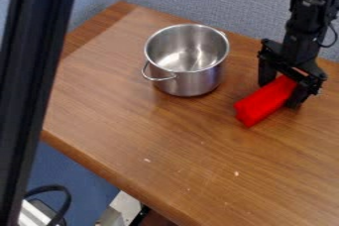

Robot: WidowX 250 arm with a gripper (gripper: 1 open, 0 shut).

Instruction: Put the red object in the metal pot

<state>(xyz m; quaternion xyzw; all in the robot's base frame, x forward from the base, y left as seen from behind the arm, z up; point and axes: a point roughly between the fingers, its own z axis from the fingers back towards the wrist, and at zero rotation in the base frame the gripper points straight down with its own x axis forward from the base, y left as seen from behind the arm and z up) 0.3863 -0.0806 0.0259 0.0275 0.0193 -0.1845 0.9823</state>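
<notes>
Camera view: my black two-fingered gripper [290, 77] is spread around the bright red rectangular block [267, 101], which lies (tilted diagonally) beside the round shiny steel pot [187, 59] on the brown wooden table [133, 131].

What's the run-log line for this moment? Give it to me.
gripper: open, around the far part of the block | block: on table, outside pot | pot: upright, left of block
</notes>
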